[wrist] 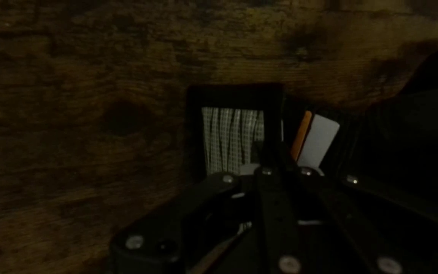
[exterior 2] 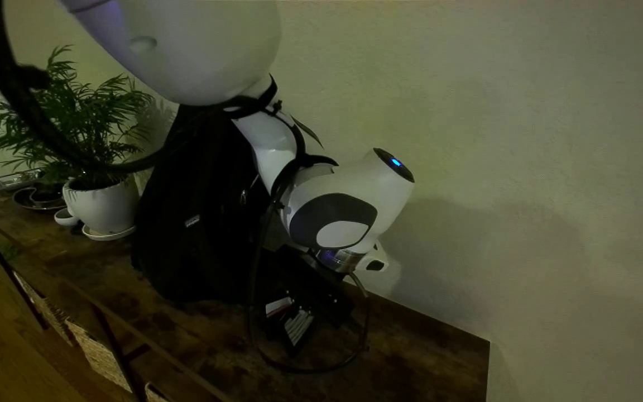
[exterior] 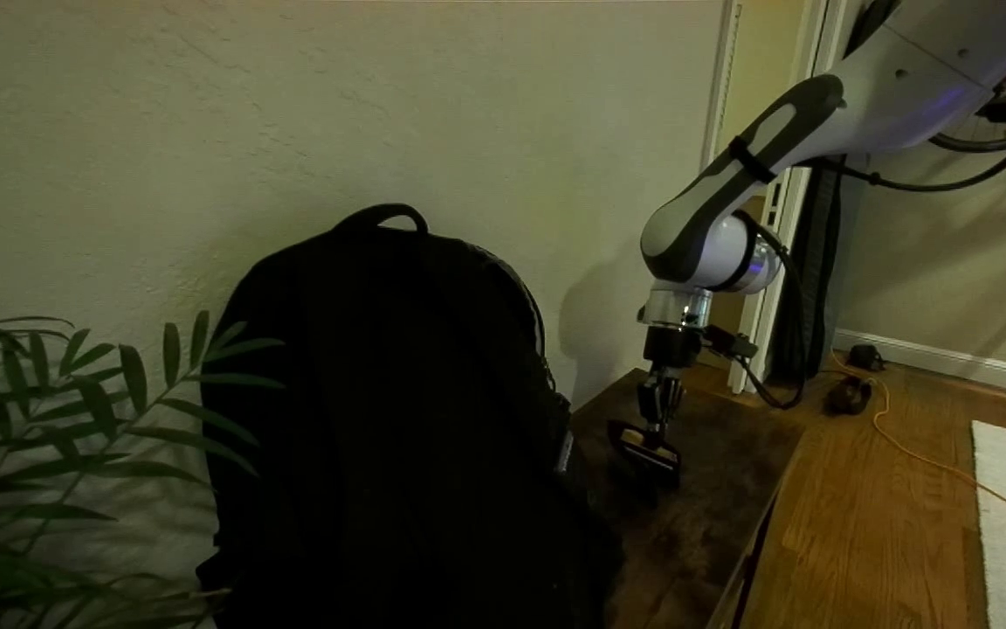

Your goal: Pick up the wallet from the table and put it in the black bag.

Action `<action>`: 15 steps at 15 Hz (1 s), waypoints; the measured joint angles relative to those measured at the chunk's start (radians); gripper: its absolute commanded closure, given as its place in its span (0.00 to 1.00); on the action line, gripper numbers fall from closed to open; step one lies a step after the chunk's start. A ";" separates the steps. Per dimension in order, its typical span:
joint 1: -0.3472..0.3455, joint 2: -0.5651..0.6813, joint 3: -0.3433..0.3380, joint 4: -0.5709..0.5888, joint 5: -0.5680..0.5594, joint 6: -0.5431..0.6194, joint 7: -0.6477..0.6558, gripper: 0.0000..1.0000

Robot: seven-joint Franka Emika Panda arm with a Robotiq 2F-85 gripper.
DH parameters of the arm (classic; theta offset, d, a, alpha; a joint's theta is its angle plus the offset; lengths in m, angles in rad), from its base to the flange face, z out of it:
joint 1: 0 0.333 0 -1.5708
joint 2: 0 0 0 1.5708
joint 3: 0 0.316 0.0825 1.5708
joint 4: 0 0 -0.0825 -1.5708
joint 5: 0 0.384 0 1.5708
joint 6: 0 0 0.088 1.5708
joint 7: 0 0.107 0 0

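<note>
One wallet (wrist: 238, 131) (unfolded), pinched in the end effector (exterior: 657, 428).

Spreads below the claw (exterior: 655, 430) as a mottled dark-brown wooden tabletop (exterior 2: 422, 357). Bears a black backpack (exterior 2: 198, 245) near the claw and, farther from it, a white saucer (exterior 2: 106, 235) under a potted palm (exterior 2: 84, 125), a small white bowl (exterior 2: 66, 221), a dark dish (exterior 2: 31, 207).

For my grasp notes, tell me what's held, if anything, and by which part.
The open wallet is in the shut jaws, apparently pinched at its middle, near the fold.
</note>
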 measured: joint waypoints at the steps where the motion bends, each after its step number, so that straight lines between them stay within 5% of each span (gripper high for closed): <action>1: 0.000 0.007 0.000 0.011 0.001 -0.013 0.000 0.69; 2: 0.000 0.012 -0.001 0.020 0.001 -0.024 0.000 0.65; 3: 0.000 0.016 -0.004 0.026 0.001 -0.031 0.000 0.90; 6: 0.000 0.031 -0.011 0.045 0.001 -0.041 0.000 0.98; 11: 0.000 0.032 -0.028 0.066 0.000 -0.051 0.000 0.97; 12: 0.001 0.032 -0.032 0.068 0.000 -0.051 0.000 0.78; 15: 0.001 0.032 -0.040 0.075 -0.002 -0.051 0.000 0.56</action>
